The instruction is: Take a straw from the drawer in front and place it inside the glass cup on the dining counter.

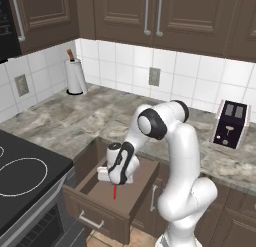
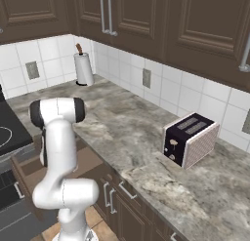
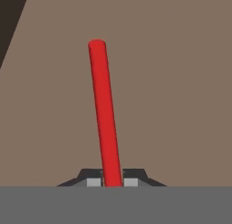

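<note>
The dark brown drawer point(image 1: 102, 213) stands pulled out under the wall worktop, its lighter brown floor point(image 3: 181, 82) showing. My gripper point(image 1: 116, 183) reaches down into it and is shut on the red straw point(image 1: 115, 192). In the hand view the straw point(image 3: 104, 114) runs from between the gripper point(image 3: 112, 182) up and away over the drawer floor, its far end free. From the right base view my arm covers the hand, and part of the drawer point(image 2: 27, 169) shows beside it. The glass cup and the dining counter are out of view.
A black stove point(image 1: 25, 173) borders the drawer on the left. On the marble worktop point(image 1: 100, 116) stand a paper towel roll point(image 1: 76, 76) at the back left and a black toaster point(image 1: 230, 124) at the right. Dark wall cabinets point(image 1: 150, 13) hang above.
</note>
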